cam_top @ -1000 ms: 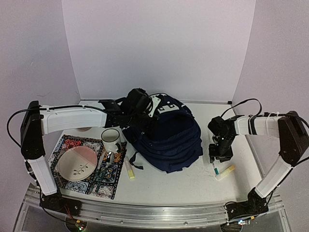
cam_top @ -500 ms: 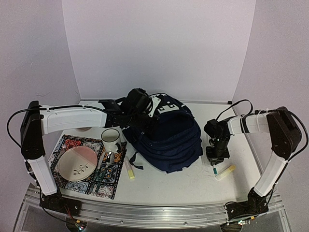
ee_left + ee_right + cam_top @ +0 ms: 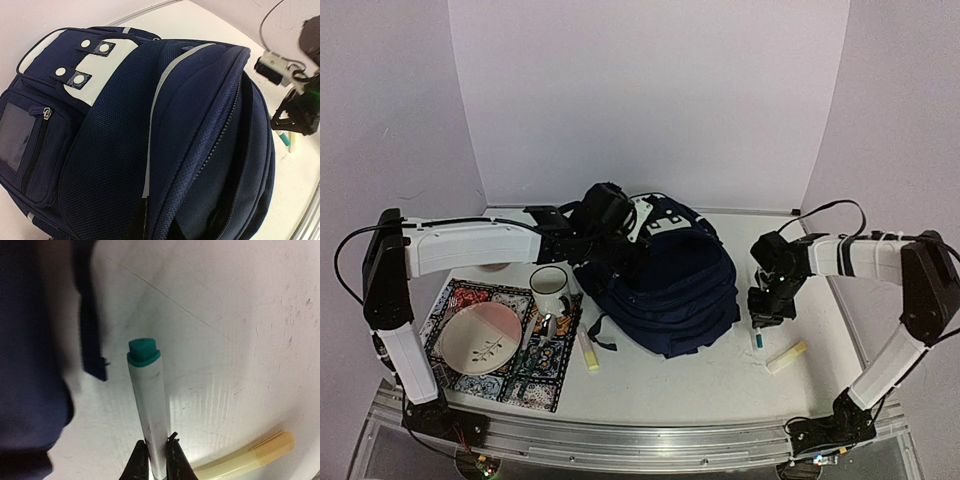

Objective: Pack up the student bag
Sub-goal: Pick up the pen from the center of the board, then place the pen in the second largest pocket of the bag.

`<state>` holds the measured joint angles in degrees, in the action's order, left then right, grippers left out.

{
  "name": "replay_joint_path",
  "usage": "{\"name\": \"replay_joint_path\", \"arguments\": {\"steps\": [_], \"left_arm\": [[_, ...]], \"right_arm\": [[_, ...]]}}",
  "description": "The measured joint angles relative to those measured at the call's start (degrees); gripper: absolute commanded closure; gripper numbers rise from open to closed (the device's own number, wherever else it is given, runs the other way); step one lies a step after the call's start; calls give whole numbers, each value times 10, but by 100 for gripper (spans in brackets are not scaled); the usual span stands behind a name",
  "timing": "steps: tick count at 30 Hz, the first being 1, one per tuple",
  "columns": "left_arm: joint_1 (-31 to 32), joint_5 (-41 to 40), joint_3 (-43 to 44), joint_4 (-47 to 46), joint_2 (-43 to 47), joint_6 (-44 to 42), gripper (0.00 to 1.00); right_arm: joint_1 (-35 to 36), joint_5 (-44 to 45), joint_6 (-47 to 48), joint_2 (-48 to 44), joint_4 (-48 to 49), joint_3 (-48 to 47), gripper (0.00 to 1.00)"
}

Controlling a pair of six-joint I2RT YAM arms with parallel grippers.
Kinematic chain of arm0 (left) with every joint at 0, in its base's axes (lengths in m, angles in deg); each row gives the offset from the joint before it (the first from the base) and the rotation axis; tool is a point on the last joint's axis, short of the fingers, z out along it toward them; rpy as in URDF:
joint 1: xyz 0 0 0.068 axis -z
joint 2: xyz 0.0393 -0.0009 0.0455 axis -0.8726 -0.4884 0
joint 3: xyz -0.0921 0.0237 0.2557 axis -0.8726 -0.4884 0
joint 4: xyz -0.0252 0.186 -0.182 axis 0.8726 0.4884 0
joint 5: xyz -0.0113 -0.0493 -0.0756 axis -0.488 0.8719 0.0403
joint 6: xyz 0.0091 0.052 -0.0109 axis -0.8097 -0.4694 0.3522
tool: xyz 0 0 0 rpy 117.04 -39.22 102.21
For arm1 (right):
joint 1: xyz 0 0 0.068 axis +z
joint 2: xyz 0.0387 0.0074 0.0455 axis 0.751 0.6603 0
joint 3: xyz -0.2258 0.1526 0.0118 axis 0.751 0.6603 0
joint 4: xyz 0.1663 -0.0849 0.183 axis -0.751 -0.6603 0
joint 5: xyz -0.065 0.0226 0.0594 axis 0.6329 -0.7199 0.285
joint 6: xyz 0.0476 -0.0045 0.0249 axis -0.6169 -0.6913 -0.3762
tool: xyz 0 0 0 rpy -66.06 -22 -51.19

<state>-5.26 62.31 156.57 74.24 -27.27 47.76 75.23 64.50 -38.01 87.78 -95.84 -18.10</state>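
Right wrist view: the right gripper (image 3: 156, 444) pinches a teal-capped marker (image 3: 148, 390) beside the backpack (image 3: 30, 340). The left gripper (image 3: 620, 238) clamps the backpack's upper flap.

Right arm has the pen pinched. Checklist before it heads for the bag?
1. Right pincer closed on white pen with teal cap: ok.
2. Pen lifted off white table: cannot tell.
3. Pale yellow highlighter outside the grip: ok.
4. Mouth of large navy fabric backpack gaping: ok.
5. Left pincer shut on the backpack's top edge: ok.
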Motion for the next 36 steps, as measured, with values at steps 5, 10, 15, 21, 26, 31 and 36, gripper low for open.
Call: {"name": "replay_joint_path", "arguments": {"steps": [5,10,15,21,26,31,36], "left_arm": [[0,1,3,1,0,10,100],[-1,8,15,6,-4,15,100],[-1,15,26,11,-10,21,100],[-3,32,28,16,-11,31,100],[-5,39,31,19,-11,32,100],[-5,40,35,21,-11,30,100],[-5,40,36,21,-11,30,100]], "right_arm": [[2,-52,-41,-99,20,12,100],[33,-93,-108,-172,53,18,100],[94,-124,-201,-201,142,27,100],[116,-131,-292,-203,239,30,100],[127,-128,-353,-167,316,24,100],[143,-110,-403,-111,361,0,100],[149,-92,-439,-59,384,-41,97]]}}
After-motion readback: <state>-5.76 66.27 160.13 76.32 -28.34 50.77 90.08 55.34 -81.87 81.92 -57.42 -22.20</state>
